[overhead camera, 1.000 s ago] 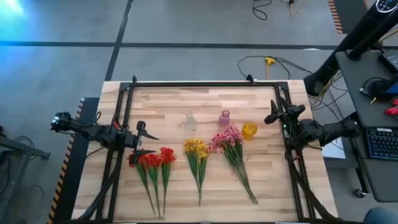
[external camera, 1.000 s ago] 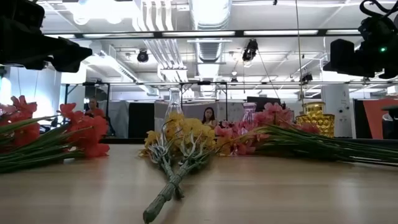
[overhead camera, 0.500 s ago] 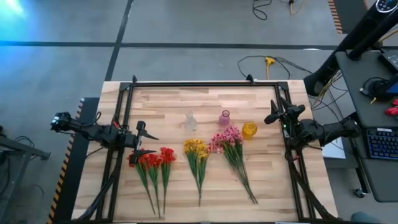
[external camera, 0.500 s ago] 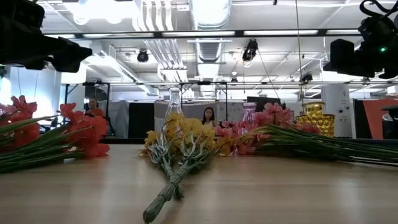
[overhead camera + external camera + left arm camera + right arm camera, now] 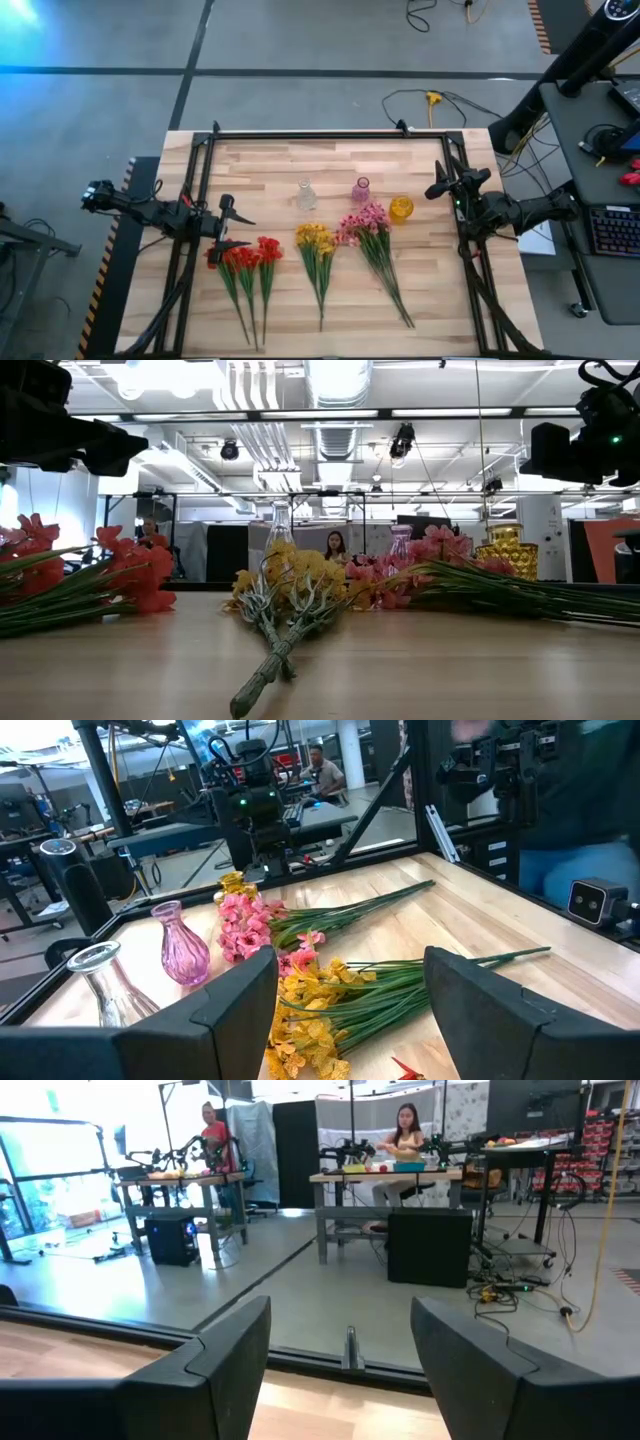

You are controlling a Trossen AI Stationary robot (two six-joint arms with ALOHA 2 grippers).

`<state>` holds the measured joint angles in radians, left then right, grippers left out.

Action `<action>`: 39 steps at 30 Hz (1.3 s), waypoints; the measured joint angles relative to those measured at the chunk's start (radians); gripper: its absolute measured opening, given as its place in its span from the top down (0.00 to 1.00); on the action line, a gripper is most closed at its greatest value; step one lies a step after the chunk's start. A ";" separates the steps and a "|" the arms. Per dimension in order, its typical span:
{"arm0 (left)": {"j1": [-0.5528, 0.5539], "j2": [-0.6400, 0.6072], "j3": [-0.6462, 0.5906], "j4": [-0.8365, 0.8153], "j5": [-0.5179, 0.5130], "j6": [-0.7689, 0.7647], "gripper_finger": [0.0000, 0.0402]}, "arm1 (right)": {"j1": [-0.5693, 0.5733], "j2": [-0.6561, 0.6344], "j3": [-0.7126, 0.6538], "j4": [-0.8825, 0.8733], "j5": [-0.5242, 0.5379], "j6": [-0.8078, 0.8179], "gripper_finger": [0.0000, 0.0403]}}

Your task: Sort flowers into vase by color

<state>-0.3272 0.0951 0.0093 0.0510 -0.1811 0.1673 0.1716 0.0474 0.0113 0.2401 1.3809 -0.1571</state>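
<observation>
Wooden table (image 5: 300,165) from above: three flower bunches, red flowers (image 5: 248,258), yellow flowers (image 5: 316,243), pink flowers (image 5: 366,224); three vases behind, clear vase (image 5: 305,195), pink vase (image 5: 361,189), yellow vase (image 5: 401,208). Left gripper (image 5: 232,224) parted, empty, beside red; right gripper (image 5: 440,185) parted, empty, at right edge. Low view: same three bunches lying flat.

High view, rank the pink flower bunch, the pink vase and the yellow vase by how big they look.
1. Pink flower bunch, by far the largest.
2 and 3. Pink vase and yellow vase look about alike from above; I won't rank them.

Bright overhead strip lights (image 5: 330,413), soft shadows; blue glare (image 5: 20,30) top-left; foreground blurred.
</observation>
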 joint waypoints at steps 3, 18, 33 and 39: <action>0.000 0.000 0.000 0.000 0.000 0.000 0.42 | 0.000 0.000 0.000 0.000 0.000 0.000 0.42; 0.000 0.000 0.000 0.000 0.000 0.000 0.42 | 0.000 0.000 0.000 0.000 0.000 0.000 0.42; 0.000 0.000 0.000 0.000 0.000 0.000 0.42 | 0.000 0.000 0.000 0.000 0.000 0.000 0.42; 0.000 0.000 0.000 0.000 0.000 0.000 0.42 | 0.000 0.000 0.000 0.003 -0.024 0.188 0.42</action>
<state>-0.3273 0.0948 0.0092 0.0513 -0.1812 0.1673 0.1720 0.0473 0.0111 0.2428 1.3568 0.0309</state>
